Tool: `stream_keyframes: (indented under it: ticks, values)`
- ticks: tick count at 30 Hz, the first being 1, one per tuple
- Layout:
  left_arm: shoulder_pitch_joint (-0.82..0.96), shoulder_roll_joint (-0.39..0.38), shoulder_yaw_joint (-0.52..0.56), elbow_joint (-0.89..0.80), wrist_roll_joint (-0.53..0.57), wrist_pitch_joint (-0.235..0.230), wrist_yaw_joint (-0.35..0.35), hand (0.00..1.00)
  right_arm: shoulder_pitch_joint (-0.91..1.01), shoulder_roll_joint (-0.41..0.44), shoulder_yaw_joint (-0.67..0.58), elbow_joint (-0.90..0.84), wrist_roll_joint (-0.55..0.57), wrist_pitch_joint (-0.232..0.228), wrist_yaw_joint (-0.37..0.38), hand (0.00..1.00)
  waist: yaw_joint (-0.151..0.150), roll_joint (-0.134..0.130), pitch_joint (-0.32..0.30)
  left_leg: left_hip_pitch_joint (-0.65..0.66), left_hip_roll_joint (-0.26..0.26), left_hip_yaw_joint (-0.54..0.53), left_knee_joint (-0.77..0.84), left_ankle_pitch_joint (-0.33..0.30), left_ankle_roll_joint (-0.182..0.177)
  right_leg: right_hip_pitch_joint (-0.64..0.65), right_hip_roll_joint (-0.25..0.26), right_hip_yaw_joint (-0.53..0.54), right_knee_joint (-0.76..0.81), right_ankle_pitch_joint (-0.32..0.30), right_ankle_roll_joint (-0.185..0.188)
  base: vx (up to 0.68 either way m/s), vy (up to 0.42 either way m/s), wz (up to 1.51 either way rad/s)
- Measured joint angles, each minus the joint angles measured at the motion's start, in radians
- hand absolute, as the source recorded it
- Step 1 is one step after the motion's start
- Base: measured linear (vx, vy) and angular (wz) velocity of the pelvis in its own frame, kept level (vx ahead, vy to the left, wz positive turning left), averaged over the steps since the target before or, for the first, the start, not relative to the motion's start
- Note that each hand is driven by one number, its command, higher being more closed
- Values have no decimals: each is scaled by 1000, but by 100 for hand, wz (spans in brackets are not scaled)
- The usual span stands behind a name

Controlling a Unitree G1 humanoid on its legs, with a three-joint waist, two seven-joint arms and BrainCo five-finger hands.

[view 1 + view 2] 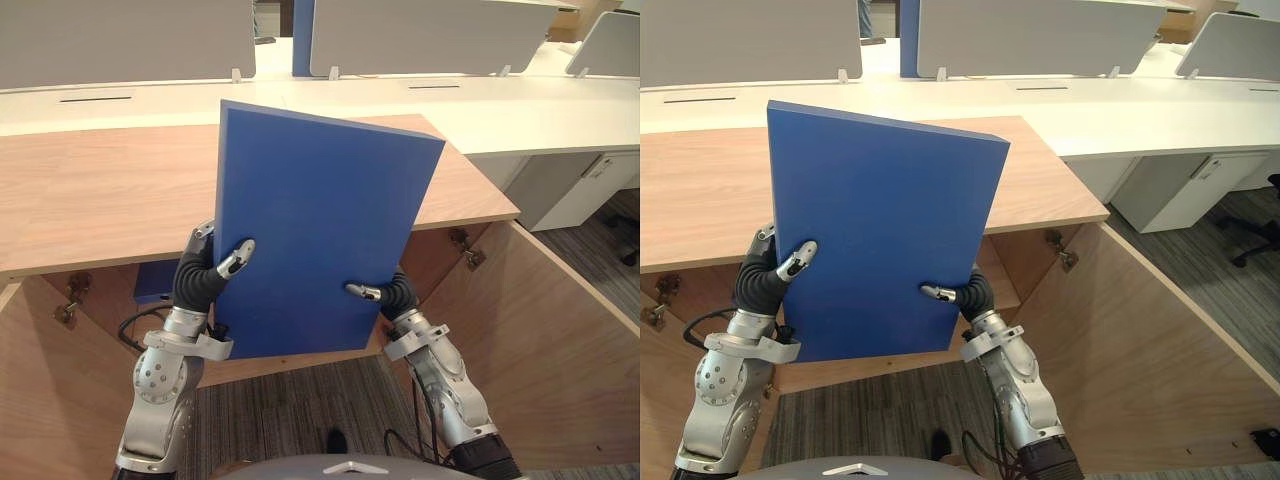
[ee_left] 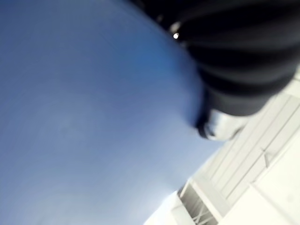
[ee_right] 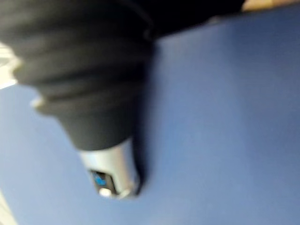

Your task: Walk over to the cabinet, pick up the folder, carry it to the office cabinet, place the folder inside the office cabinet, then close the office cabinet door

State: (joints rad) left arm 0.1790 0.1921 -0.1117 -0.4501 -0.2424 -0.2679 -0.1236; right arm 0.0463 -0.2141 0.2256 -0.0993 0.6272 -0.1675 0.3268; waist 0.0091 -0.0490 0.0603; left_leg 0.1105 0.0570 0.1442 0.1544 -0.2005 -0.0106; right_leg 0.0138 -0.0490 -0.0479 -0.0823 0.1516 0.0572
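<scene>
A large blue folder (image 1: 320, 225) stands upright and slightly tilted in front of me, held between both hands over the open wooden office cabinet (image 1: 90, 180). My left hand (image 1: 200, 272) grips its left edge, thumb lying on the near face. My right hand (image 1: 392, 293) grips the lower right edge, thumb on the near face too. The fingers of both hands are behind the folder. Both wrist views show the blue folder surface (image 2: 93, 122) pressed against each hand (image 3: 110, 173).
The cabinet's two doors (image 1: 560, 340) swing open toward me on either side, hinges (image 1: 465, 248) showing. Another blue thing (image 1: 155, 282) lies inside on the shelf. White desks (image 1: 520, 110) with grey partitions (image 1: 430, 35) stand behind; a white pedestal (image 1: 590, 185) is at right.
</scene>
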Motion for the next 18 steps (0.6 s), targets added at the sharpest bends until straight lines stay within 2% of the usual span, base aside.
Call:
stream_keyframes:
  ticks: [13,14,18]
  values:
    - [0,-19,0,8,10,-2,11,100,2,52,-43,0,-46,-4,-24,100,0,-1,-1,-6,-7,-16,-5,9,4,0,-6,-19,-5,0,0,-19,1,3]
    - [0,-26,0,12,12,-2,15,0,2,60,-44,0,-48,-4,-35,100,0,-3,-2,-6,-7,-16,-7,11,4,-1,-6,-19,-5,0,0,0,0,0]
    - [-1,-58,-2,32,10,-15,30,0,5,85,-59,0,-67,-4,-53,100,-3,-11,-16,-4,-10,-22,-21,20,5,-2,-7,-21,-4,-1,0,-8,1,4]
